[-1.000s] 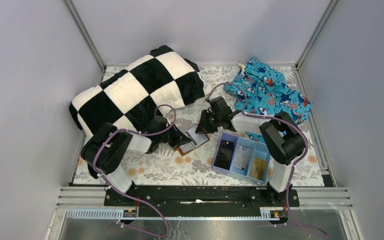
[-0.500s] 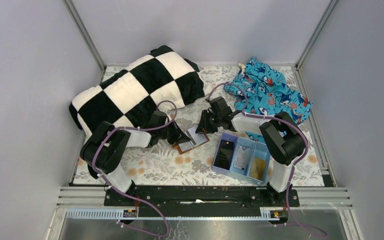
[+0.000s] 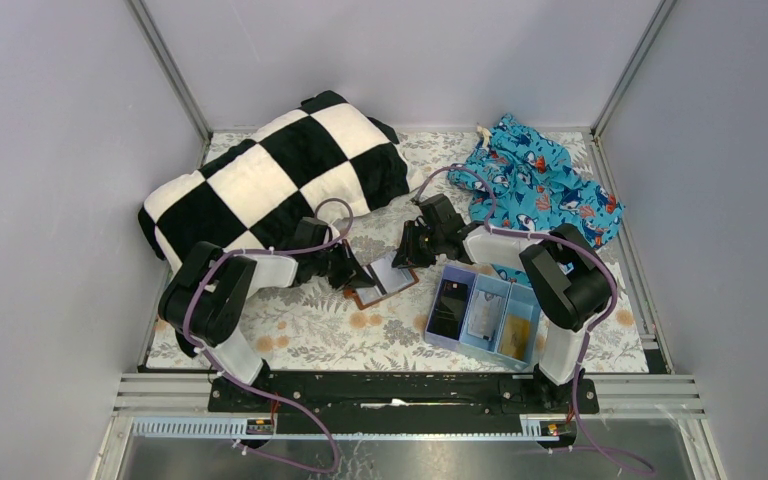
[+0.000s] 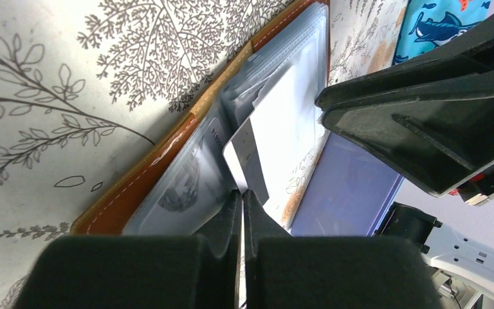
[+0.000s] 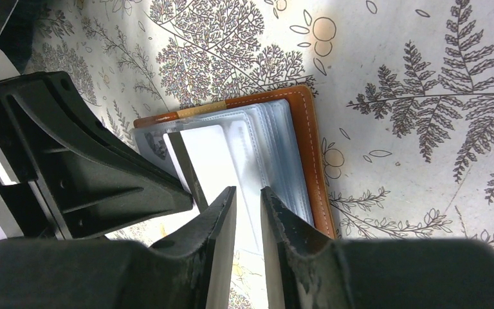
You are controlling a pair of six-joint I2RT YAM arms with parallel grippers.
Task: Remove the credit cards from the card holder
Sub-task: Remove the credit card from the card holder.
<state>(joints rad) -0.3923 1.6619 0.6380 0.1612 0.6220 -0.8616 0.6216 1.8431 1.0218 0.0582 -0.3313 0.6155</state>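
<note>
Holder: brown leather bifold card holder [image 3: 384, 282] lies open on the floral tablecloth [image 3: 310, 330], between both grippers.
Left gripper [image 4: 242, 194]: clamped tight, maybe nipping the white rectangular card [image 4: 286, 129] (hard to tell).
Right gripper [image 5: 247, 193]: cracked slightly apart, gripping nothing.

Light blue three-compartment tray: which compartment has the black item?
The left compartment, nearest the brown leather card holder; the others hold a pale card and an orange-gold card.
</note>
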